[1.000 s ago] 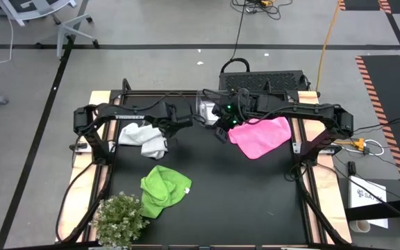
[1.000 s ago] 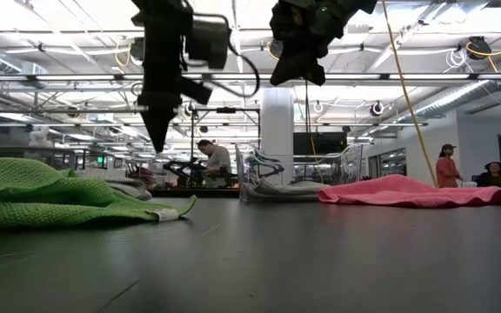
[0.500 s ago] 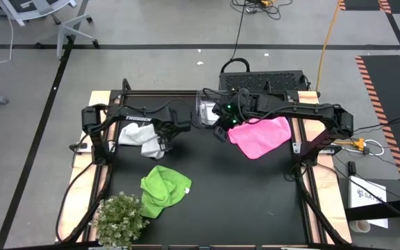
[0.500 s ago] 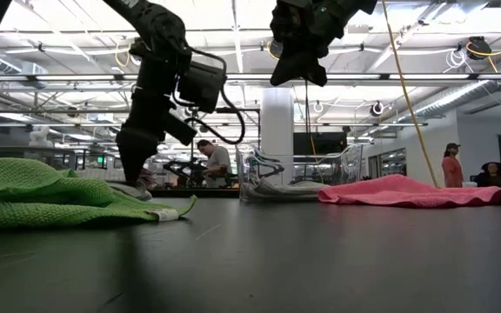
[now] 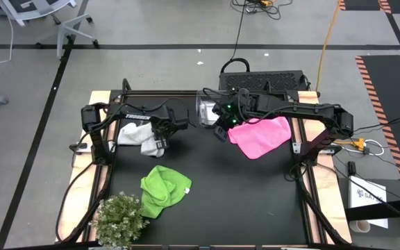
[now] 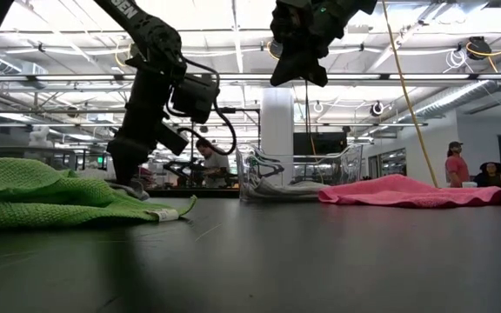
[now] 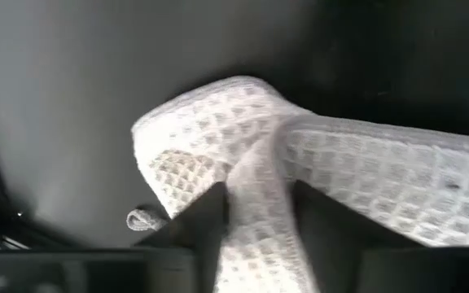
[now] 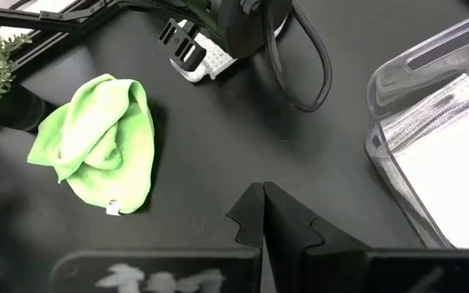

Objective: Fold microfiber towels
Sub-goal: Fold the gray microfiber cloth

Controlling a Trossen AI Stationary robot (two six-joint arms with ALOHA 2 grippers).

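Observation:
A crumpled white towel [image 5: 141,137] lies at the table's far left, and my left gripper [image 5: 162,142] stands down on its right end, closing on it. In the left wrist view the waffle-weave cloth [image 7: 365,179] fills the gap between the two fingers. The lime green towel [image 5: 162,189] lies bunched near the front left. The pink towel [image 5: 259,135] lies spread at the far right. My right gripper [image 5: 221,132] hangs shut, high above the table's middle [image 6: 298,69], holding nothing. My left gripper is closing on a raised ridge of the white towel [image 7: 255,203] between its two fingers, at the pile's right end. The fingers come steeply from above. How many layers they will hold I cannot tell. The towel lies slack on the table.
A clear plastic bin [image 5: 205,111] stands at the far middle with a white cloth [image 8: 454,171] inside. A small bushy plant [image 5: 120,219] sits at the front left corner. Bare black tabletop [image 5: 235,194] stretches across the middle and front right.
My left gripper has come down from well above the table onto the white towel, shifting a little toward the table's left and near edges and tipping steeper. The white towel has stayed on the table.

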